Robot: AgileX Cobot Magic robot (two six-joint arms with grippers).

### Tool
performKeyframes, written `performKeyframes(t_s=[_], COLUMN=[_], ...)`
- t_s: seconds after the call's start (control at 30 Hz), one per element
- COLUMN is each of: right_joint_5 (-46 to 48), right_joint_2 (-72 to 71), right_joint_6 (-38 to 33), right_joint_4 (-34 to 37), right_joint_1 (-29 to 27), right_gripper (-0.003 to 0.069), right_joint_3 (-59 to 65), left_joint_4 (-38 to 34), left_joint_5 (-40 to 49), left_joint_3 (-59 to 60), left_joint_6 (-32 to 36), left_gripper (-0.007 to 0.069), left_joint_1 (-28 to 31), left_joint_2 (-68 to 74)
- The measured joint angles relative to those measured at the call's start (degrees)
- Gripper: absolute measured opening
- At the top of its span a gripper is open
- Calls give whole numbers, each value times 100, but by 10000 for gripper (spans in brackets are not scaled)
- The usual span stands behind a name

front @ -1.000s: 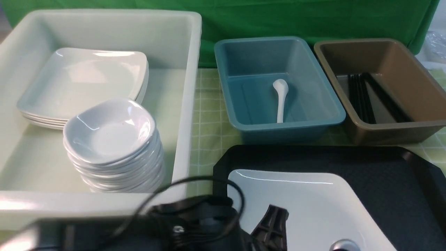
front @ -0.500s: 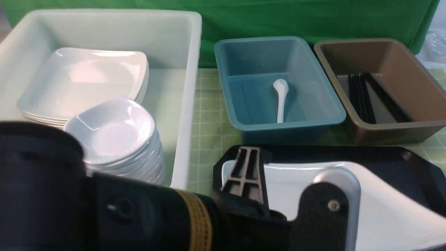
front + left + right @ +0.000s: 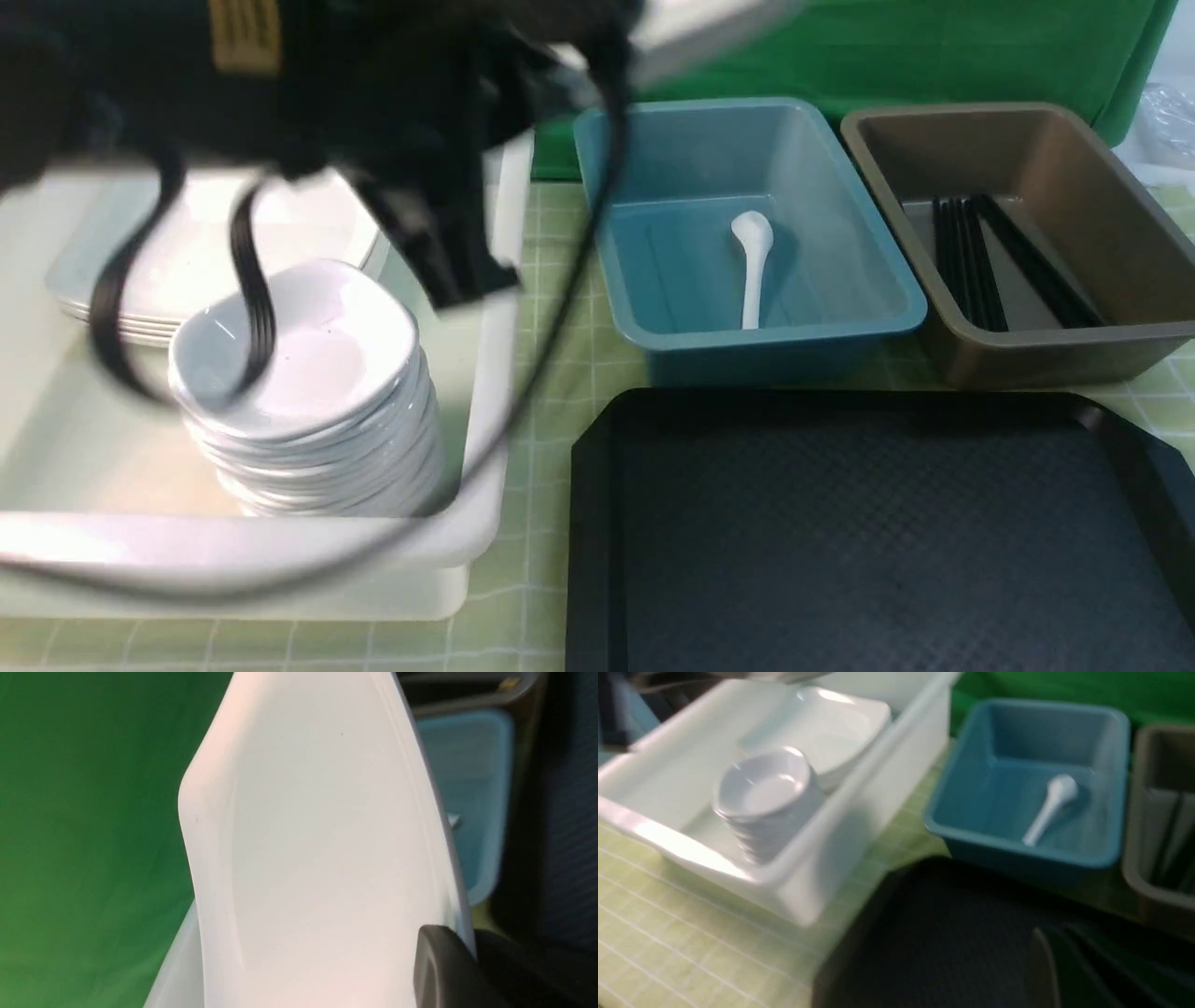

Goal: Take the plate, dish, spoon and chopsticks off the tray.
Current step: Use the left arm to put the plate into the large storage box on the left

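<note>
- Front view: my left arm is a dark blur high over the white tub [image 3: 93,537]. A pale edge of the plate [image 3: 700,33] juts out of that blur, above the far-left corner of the teal bin [image 3: 766,331]. I cannot make out the jaws from here.
- Front view: the dish [image 3: 294,345] tops a stack of small dishes in the near part of the tub, with a pile of large plates [image 3: 205,252] behind it.
- Front view: the spoon [image 3: 752,266] lies in the teal bin and the chopsticks [image 3: 971,266] lie in the brown bin [image 3: 1102,215]. The tray [image 3: 840,532] sits just in front of both bins on the checked green cloth [image 3: 551,308].
- Left wrist view: the plate [image 3: 317,858] fills most of the picture, held up in the air against the green backdrop [image 3: 84,835]. The left gripper [image 3: 444,966] pinches its rim, with one dark finger [image 3: 434,970] pressed onto the upper face.
- Right wrist view: everything is smeared. The right gripper [image 3: 1043,970] is a faint shape over the tray [image 3: 948,933], jaws pressed together and gripping nothing that I can see. The tub, the dish stack and the spoon show beyond it.
</note>
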Motion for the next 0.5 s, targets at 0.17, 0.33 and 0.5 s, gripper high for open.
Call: performKeyframes(t_s=[0.17,0.33,0.5], right_joint_5=[-689,-658,-488], right_joint_2=[707,1190,1275], right_joint_6=[-331,-726,-1084], right_joint_4=[0,168,497], right_joint_1=[0,0,0], right_gripper=[28,28,28], right_joint_3=[-21,-21,-21], left_joint_4=[104,207,512], left_joint_5=[66,-122,-360], left_joint_3=[0,0,0], left_joint_6=[130,66,-270], left_gripper=[27,28,28], left_joint_1=[1540,2494,2818], left_joint_2=[755,1622,2263])
